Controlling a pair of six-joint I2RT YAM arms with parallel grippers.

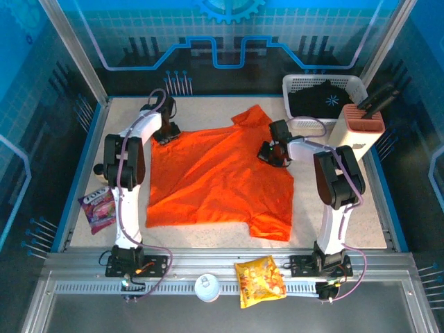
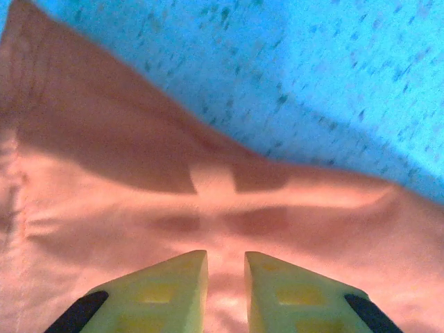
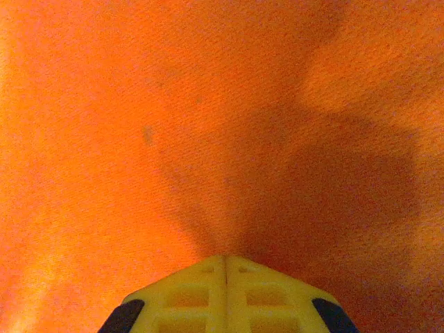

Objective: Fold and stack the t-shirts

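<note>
Reaches with the left arm (image 1: 123,173) from its base at the near edge up the left side of the worktop (image 1: 208,112), elbow raised, forearm running on toward the far-left corner. Sets the left tool (image 1: 165,133) low there, pointing down, fingers (image 2: 177,288) nearly together with a narrow gap between. Reaches with the right arm (image 1: 338,182) from the near right, elbow high, forearm turned left toward the middle. Holds the right tool (image 1: 268,154) low, right of centre, fingers (image 3: 187,291) pressed flush together.
</note>
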